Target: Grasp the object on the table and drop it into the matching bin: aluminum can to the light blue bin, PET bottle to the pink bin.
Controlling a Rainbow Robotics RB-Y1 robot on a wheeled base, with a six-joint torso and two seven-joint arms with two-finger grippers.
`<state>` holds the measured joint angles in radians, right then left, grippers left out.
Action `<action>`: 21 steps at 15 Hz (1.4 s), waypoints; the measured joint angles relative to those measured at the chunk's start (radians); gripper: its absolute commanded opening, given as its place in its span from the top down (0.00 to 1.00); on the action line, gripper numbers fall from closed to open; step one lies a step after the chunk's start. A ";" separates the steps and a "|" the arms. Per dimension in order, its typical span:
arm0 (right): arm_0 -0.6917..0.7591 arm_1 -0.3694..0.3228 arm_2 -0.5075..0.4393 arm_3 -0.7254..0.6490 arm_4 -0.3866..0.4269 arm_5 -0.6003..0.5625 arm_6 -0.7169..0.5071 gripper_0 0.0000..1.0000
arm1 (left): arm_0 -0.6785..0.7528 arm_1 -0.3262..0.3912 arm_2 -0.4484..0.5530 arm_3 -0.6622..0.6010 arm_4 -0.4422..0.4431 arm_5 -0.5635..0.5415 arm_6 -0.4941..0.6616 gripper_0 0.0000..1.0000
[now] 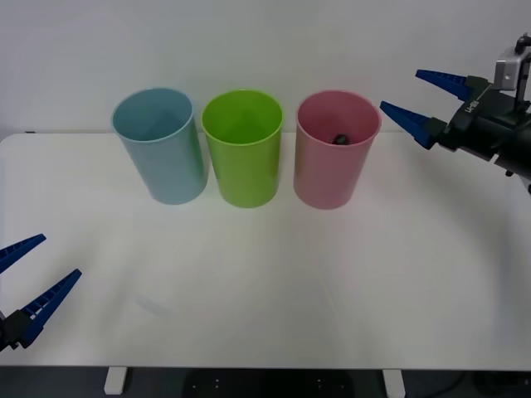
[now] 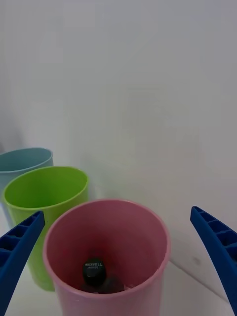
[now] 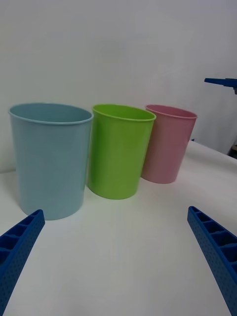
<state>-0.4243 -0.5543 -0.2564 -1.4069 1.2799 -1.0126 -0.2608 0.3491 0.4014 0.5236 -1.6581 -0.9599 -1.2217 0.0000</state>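
The PET bottle (image 2: 95,274) lay inside the pink bin (image 1: 332,170) near the tabletop's (image 1: 265,290) far edge, beside the lime green bin (image 1: 245,166) and light blue bin (image 1: 162,162); the right hand (image 1: 412,99) hovered spread wide beside the pink rim, the left hand (image 1: 29,278) wide at the near left corner.

The right gripper (image 1: 408,102) has two long blue fingers (image 1: 444,81) shaped like pointy wedges. Their sides have little ribs, like a ladder. They sit on a black block with small white letters, too tiny to read. On top of the block is a grey metal box, maybe a camera. The left gripper (image 1: 31,274) has the same blue ribbed fingers (image 3: 19,252), with tiny dots on them.
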 measured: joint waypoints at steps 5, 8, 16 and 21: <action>0.154 -0.003 -0.029 -0.118 -0.046 0.000 0.025 0.00 | 0.000 0.000 0.000 0.000 0.000 0.000 0.000 0.00; 0.227 -0.001 -0.036 -0.144 -0.073 0.000 0.122 0.00 | 0.000 0.000 0.000 0.000 0.000 0.000 0.000 0.00; 0.454 -0.001 -0.095 -0.199 -0.120 -0.078 0.287 0.00 | 0.000 0.000 0.000 0.000 0.000 0.000 0.000 0.00; 0.586 -0.001 -0.143 -0.242 -0.162 -0.128 0.284 0.00 | 0.000 0.000 0.000 0.000 0.000 0.000 0.000 0.00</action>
<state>0.1614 -0.5553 -0.3998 -1.6486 1.1182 -1.1402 0.0237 0.3491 0.4014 0.5236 -1.6581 -0.9599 -1.2217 0.0000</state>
